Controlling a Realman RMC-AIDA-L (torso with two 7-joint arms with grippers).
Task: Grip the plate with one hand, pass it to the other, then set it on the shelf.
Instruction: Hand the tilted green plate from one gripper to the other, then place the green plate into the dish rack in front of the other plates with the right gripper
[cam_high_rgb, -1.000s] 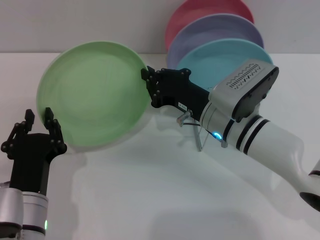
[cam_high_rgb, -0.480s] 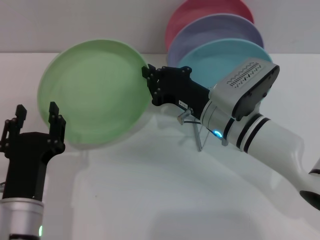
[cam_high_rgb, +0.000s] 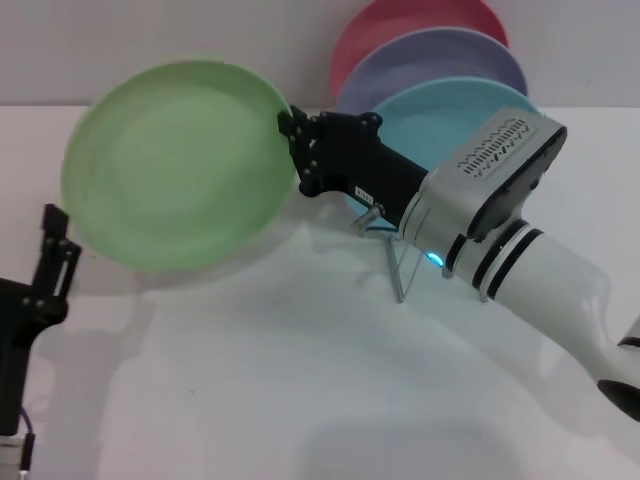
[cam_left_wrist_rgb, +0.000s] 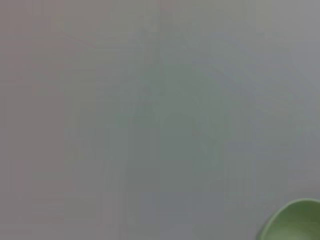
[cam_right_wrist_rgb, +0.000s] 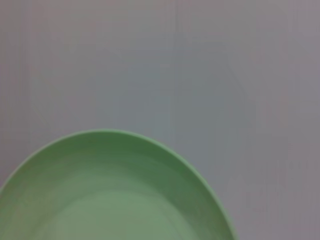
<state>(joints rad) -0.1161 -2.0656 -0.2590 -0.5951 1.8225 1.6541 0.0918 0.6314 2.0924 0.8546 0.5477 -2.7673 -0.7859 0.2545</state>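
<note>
Currently the right gripper (cam_high_rgb: 292, 150) clamps only the plate (cam_high_rgb: 175, 165) rim; slippage risks a drop. Left gripper (cam_high_rgb: 55, 250) finger state is open.

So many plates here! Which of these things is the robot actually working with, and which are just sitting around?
In the job:
- light-green plate, held at its rim by the right hand
- left hand, low beside the plate, not touching it
- wire plate rack

Just sitting in the rack:
- turquoise plate
- lavender plate
- pink plate
</note>
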